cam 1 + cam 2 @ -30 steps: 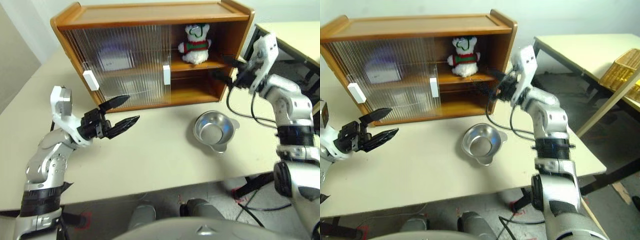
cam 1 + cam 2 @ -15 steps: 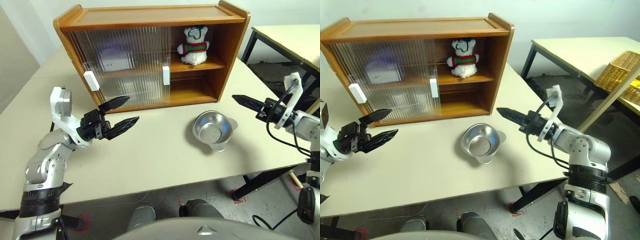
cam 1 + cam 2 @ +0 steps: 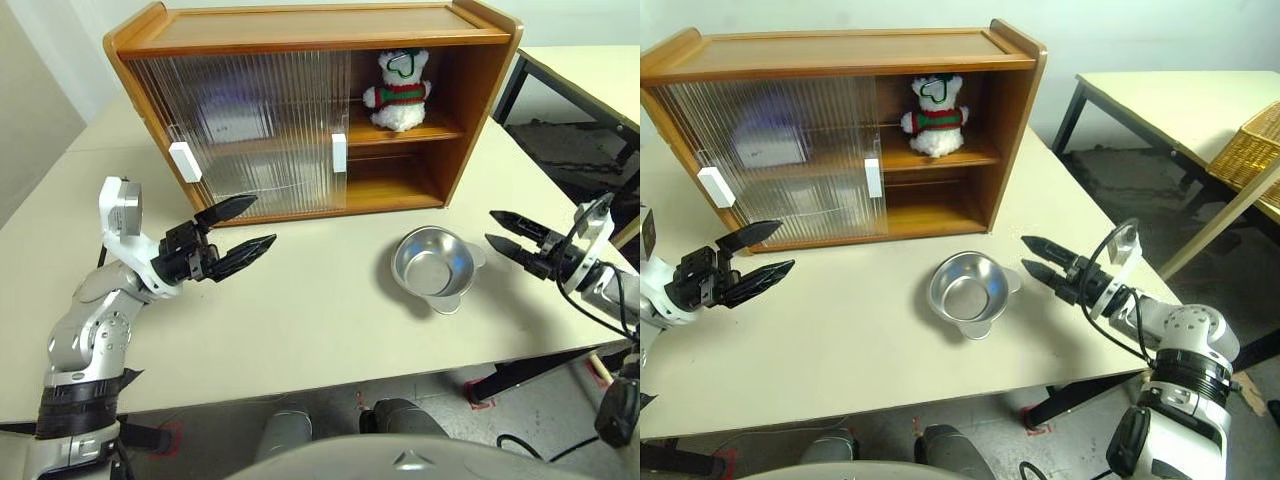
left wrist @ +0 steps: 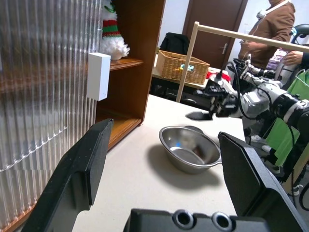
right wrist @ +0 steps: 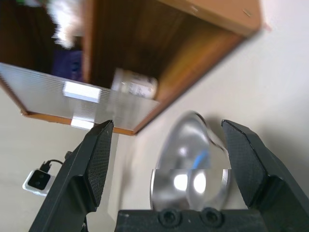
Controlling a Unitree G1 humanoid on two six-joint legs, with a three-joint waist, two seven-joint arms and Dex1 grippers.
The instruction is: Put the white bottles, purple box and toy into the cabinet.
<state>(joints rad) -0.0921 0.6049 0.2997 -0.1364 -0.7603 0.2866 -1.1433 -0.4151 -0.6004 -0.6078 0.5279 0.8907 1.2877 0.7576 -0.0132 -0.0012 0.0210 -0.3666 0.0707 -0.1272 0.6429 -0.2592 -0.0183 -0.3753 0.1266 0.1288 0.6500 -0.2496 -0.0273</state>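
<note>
The left gripper [image 3: 243,232] hangs above the table [image 3: 300,320] in front of the cabinet [image 3: 300,30], its two black fingers spread apart and holding nothing. Behind the cabinet's ribbed sliding doors [image 3: 250,130], on the upper shelf, a purple blur is the purple box [image 3: 225,110]; the view is too hazy to make out more of it. In the right wrist view one white bottle [image 5: 134,86] shows on a shelf by the edge of a door. In the open right part of the cabinet the toy [image 3: 402,90] stands upright on the upper shelf. A steel bowl [image 3: 435,268] sits on the table in front of that open part. Just right of the bowl, the right gripper [image 3: 506,234] points toward it, jaws wide and empty.
</note>
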